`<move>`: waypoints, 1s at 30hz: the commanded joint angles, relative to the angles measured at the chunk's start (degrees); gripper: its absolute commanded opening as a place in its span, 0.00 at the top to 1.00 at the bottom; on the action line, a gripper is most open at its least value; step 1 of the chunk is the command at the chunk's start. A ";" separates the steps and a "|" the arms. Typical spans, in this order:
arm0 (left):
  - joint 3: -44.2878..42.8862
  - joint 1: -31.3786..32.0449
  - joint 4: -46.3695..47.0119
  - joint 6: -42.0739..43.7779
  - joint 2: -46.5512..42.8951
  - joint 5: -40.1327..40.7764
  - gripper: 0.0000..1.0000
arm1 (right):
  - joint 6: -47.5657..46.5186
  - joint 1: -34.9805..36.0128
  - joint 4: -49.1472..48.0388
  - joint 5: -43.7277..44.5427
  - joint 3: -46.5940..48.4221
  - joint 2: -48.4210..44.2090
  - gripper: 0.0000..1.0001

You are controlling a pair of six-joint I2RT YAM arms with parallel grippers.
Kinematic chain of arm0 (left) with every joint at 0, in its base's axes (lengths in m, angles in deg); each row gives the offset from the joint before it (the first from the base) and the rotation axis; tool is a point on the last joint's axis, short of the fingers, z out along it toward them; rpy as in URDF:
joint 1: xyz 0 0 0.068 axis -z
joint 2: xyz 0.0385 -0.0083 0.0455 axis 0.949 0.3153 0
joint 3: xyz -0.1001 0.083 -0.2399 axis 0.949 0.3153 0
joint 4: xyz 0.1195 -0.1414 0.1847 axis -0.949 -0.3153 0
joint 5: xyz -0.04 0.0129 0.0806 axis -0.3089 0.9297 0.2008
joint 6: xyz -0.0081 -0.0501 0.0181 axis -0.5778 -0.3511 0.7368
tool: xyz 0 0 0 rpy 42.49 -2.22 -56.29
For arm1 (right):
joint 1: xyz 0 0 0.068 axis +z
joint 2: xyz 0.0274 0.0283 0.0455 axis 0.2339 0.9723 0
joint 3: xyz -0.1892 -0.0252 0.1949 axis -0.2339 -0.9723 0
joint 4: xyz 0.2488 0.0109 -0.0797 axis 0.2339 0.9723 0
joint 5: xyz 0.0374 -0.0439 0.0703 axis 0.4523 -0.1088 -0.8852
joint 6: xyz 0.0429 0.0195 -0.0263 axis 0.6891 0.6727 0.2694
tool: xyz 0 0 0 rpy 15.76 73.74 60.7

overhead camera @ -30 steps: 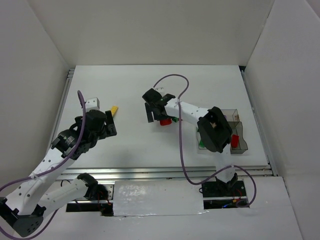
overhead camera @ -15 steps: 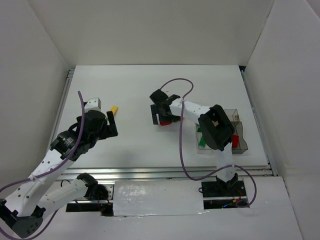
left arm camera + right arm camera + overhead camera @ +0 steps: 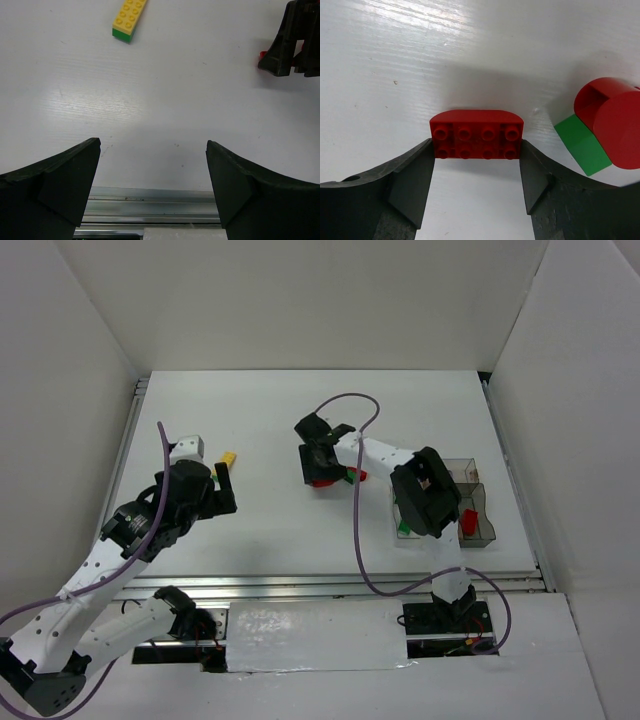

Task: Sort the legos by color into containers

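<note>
Top view: the divided clear box (image 3: 480,530) sits well to the right of the right pincer (image 3: 322,472). A red lego (image 3: 467,520) and a green lego (image 3: 404,528) show inside it (the arm hides the rest), so sorting looks partly done. The left pincer (image 3: 225,485) hangs just short of a yellow brick (image 3: 229,458).

Left wrist view: its jaws gape wide and hold nothing. The yellow brick, green beneath, lies ahead and to the left, untouched.

Right wrist view: the fingers (image 3: 415,175) press both ends of a red brick (image 3: 477,135) lying on the table (image 3: 395,60), gripped but not lifted. A green block (image 3: 582,145) and a red round piece (image 3: 610,125) wait just to the right.
</note>
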 commanded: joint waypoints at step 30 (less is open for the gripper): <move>0.83 -0.43 3.07 2.34 -3.93 -2.30 0.00 | 17.26 -65.41 -13.92 -6.76 -60.03 -78.93 0.69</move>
